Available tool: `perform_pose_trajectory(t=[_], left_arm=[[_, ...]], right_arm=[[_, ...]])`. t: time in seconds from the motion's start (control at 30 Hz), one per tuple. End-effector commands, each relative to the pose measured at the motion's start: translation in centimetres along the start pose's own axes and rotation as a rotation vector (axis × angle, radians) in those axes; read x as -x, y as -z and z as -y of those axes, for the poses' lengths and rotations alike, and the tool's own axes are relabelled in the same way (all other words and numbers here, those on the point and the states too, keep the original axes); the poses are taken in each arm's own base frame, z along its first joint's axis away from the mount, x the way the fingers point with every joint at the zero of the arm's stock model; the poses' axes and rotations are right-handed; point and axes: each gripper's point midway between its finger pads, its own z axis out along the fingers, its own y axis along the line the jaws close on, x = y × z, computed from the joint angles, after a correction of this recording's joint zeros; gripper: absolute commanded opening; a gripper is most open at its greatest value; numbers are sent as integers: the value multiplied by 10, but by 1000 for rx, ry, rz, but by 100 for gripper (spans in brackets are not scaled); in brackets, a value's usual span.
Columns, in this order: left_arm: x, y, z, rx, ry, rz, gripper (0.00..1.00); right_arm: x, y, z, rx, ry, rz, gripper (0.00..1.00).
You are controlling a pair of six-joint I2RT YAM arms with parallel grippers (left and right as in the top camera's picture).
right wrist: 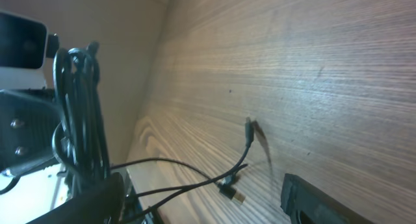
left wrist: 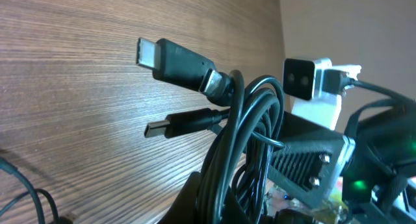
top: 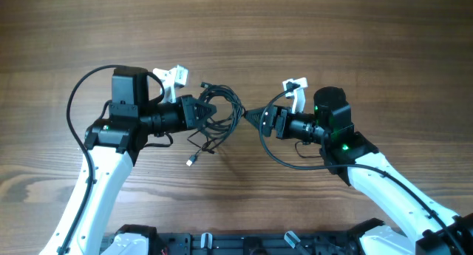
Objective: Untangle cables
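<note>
the cables [top: 220,111] sit in a black bundle near the middle of the brown worktop [top: 347,33], between the two arms. the left arm [top: 137,114] reaches in from the left side. the left jaws are squeezed together on the bundle.

in the left wrist view the loops [left wrist: 242,139] come up from the bottom. two ends stick out to the left. one is a big plug [left wrist: 174,58] with a silver tip, and a thin plug [left wrist: 179,124] is under it. one loose cord hangs down from the bundle. its silver end [top: 191,162] lies on the worktop, nearer to the robot.

the right arm [top: 329,122] points at the bundle from the other side. the right jaws are apart and hold nothing. their tip is just beside the bundle. in the right wrist view one finger [right wrist: 315,199] shows at the bottom right. thin cords [right wrist: 175,175] run across low down to a little plug [right wrist: 235,197].
</note>
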Motion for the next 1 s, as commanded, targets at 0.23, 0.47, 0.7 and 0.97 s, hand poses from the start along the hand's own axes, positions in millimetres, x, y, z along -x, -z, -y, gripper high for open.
perform_pose_trajectory(t=[0.23, 0.47, 0.7, 0.97], left_arm=[[5, 0, -3, 26, 83, 20, 4], [-2, -7, 5, 11, 56, -7, 4], [-7, -8, 16, -45, 48, -37, 4], [-10, -4, 46, -205, -5, -79, 4]], right_arm=[[-2, -1, -9, 45, -34, -21, 81], [-1, -1, -8, 39, -32, -14, 80], [4, -1, -3, 9, -33, 15, 80], [12, -1, 3, -25, -30, 58, 79]])
